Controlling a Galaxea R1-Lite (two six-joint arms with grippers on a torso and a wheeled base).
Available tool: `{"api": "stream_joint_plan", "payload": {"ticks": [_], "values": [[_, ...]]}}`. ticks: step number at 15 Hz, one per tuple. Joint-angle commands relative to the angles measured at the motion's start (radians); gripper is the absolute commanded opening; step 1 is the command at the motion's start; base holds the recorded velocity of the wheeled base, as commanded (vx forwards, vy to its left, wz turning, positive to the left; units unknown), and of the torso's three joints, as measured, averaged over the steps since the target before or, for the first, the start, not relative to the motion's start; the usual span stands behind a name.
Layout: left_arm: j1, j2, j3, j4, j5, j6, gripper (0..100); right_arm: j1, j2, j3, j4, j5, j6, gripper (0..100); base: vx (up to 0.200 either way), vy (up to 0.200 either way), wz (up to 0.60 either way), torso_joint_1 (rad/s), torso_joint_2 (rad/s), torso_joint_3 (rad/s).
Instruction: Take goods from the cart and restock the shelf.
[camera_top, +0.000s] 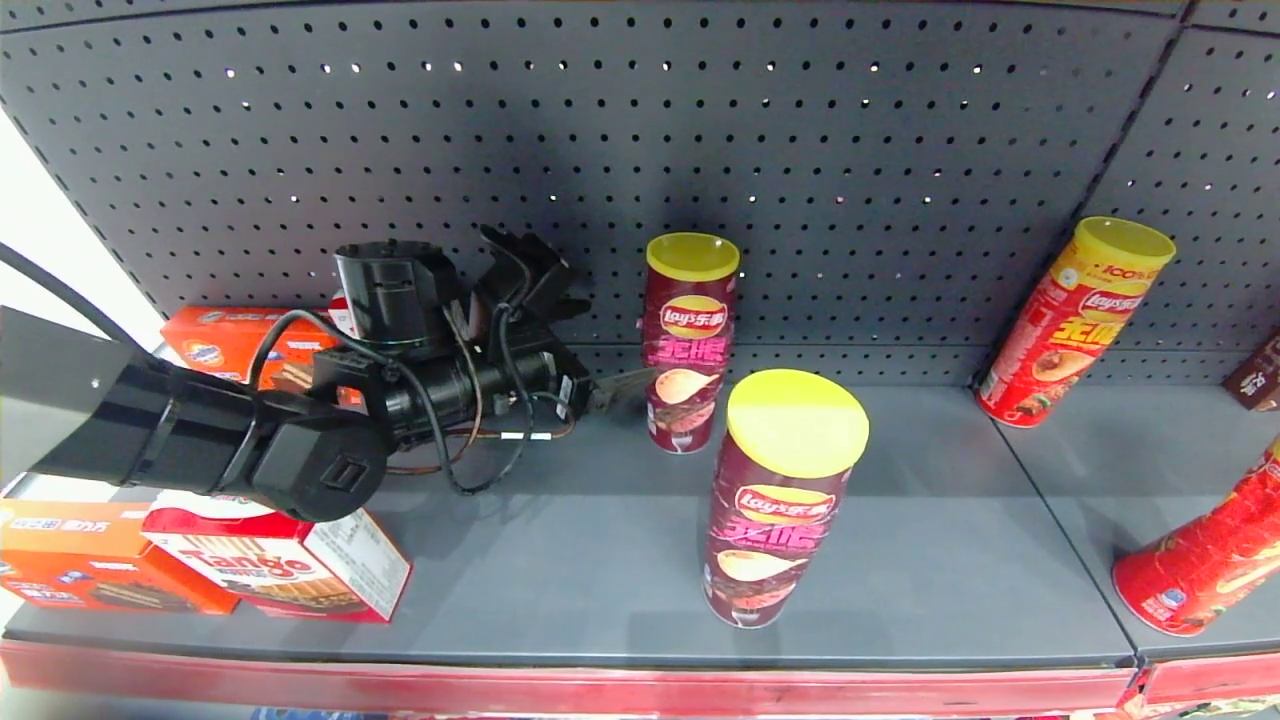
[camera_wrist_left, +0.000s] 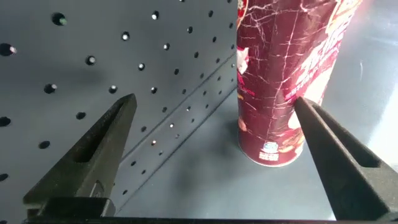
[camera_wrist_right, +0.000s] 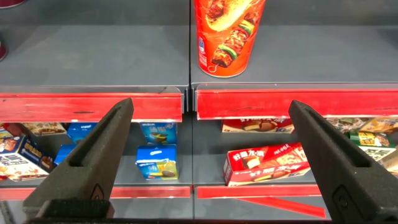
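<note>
- Maroon chip canister (camera_top: 785, 500), yellow-lidded, stands upright at the front of the grey shelf (camera_top: 560, 560), closest to the head camera. Its twin, the rear canister (camera_top: 688, 345), stands upright against the pegboard back panel (camera_top: 800, 130).
- Left gripper (camera_wrist_left: 214, 102) lies low along the shelf beside that rear canister, jaws spread wide and holding nothing. One finger (camera_wrist_left: 339, 155) sits just beside the can's base, and I cannot tell whether it touches.
- Right gripper (camera_wrist_right: 211, 106) hangs off the shelf front, likewise spread wide and empty.
- I judge the step in hand as parting from a can stocked at the back.
- To do it well, I would draw the arm straight back along its own line and hold the jaws wide until the fingertips pass the base.
- I would allow no sideways swing: a tall, narrow can should tip at a light nudge, and the front canister stands near the way out.
- From the head camera I get the layout: both maroon cans, wafer boxes (camera_top: 290, 570) under the arm, and red canisters (camera_top: 1075, 320) in the next bay.
- The left wrist camera adds the close look at the can's foot and the fingers either side.
- The right wrist camera adds the red price rail (camera_wrist_right: 93, 107), an orange-red canister (camera_wrist_right: 227, 37) above it and biscuit boxes (camera_wrist_right: 267, 163) on lower shelves.
</note>
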Motion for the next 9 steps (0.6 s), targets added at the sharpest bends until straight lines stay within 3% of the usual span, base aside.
{"api": "stream_joint_plan", "payload": {"ticks": [1, 2, 3, 4, 6, 8, 9], "values": [[0.001, -0.044, 0.038, 0.003, 0.016, 0.024, 100, 0.000, 0.001, 0.000, 0.000, 0.000, 0.000, 100, 0.000, 0.000, 0.00, 0.000, 0.00, 0.000], [0.001, -0.044, 0.039, 0.003, 0.019, 0.029, 100, 0.000, 0.001, 0.000, 0.000, 0.001, 0.000, 100, 0.000, 0.000, 0.00, 0.000, 0.00, 0.000], [0.001, -0.049, 0.067, 0.003, 0.066, 0.064, 100, 0.000, 0.001, 0.000, 0.000, 0.001, 0.000, 100, 0.000, 0.000, 0.00, 0.000, 0.00, 0.000], [-0.002, -0.049, 0.074, 0.005, 0.091, 0.079, 100, 0.000, 0.001, 0.000, 0.000, 0.000, 0.000, 100, 0.000, 0.000, 0.00, 0.000, 0.00, 0.000], [-0.005, -0.043, 0.064, 0.005, 0.154, 0.102, 100, 0.000, 0.001, 0.000, 0.000, 0.000, 0.000, 100, 0.000, 0.000, 0.00, 0.000, 0.00, 0.000], [-0.007, -0.007, 0.041, 0.003, 0.201, 0.151, 100, 0.000, 0.001, 0.000, 0.000, 0.000, 0.000, 100, 0.000, 0.000, 0.00, 0.000, 0.00, 0.000], [-0.008, 0.003, 0.028, 0.003, 0.230, 0.154, 100, 0.000, 0.001, 0.000, 0.000, 0.000, 0.000, 100, 0.000, 0.000, 0.00, 0.000, 0.00, 0.000]]}}
